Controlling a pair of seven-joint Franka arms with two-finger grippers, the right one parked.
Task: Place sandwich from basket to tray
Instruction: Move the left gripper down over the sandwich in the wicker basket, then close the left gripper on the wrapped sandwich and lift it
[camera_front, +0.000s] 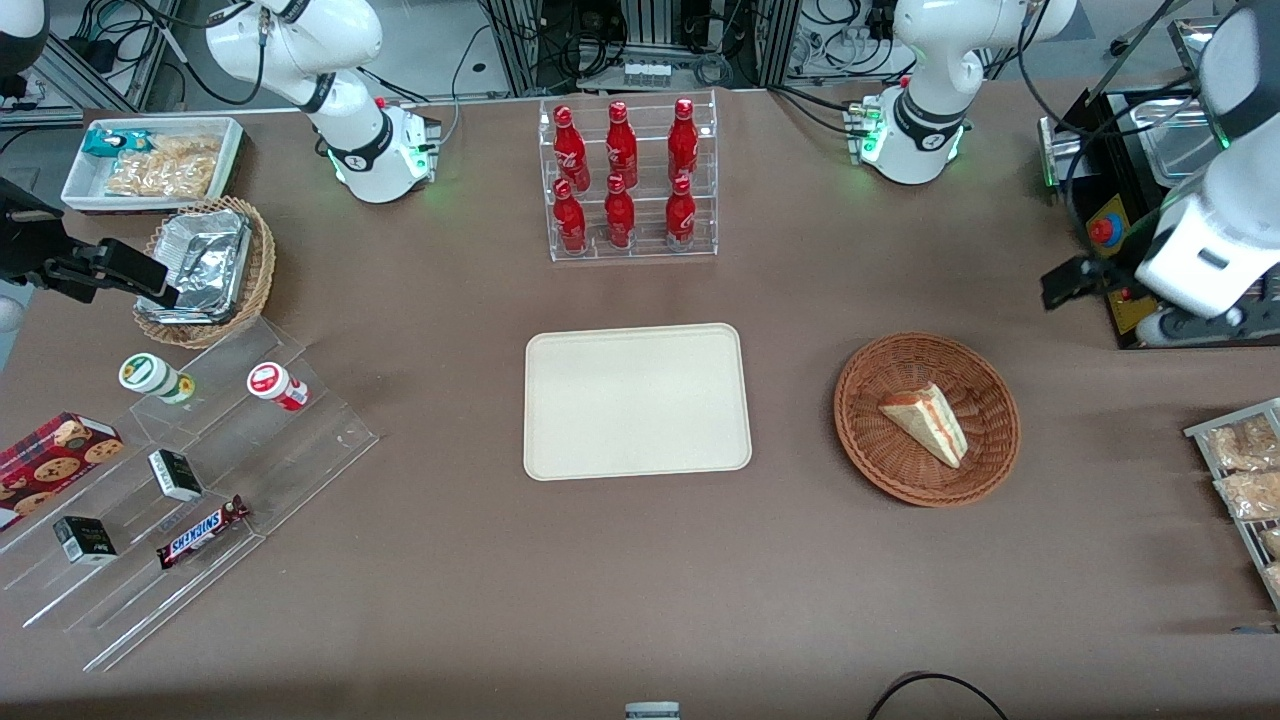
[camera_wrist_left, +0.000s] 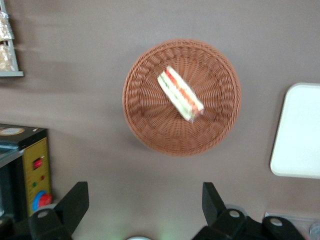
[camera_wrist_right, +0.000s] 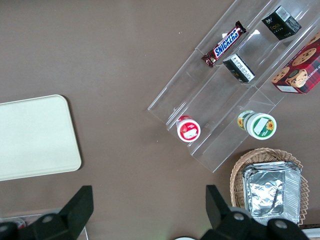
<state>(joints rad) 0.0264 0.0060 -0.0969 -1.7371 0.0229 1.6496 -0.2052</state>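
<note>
A: What's the biggest thing down there?
B: The brown surface (camera_front: 640, 580), running out past the bottom edge of the front view. Next the cream tray (camera_front: 637, 400), bare, lying well apart from the pincer (camera_wrist_left: 145, 210), toward the parked arm's end; the wrist view cuts it off, showing just one rounded end.

A: And the basket?
B: The reddish-brown basket (camera_front: 880, 465) lies between the tray and the pincer, whole in both views, directly ahead of the fingertips in the wrist view.

A: The sandwich?
B: The sandwich (camera_front: 926, 422) rests inside the basket, near its middle, cut edge with red and green layers facing up. It's blurred in the wrist view, so the filling reads only as stripes.

A: And the pincer itself?
B: Spread wide, nothing between its dark fingers (camera_wrist_left: 75, 200), hanging above bare surface short of the basket. Only the finger ends show; in the front view I can't pick it out clearly from the arm.
</note>
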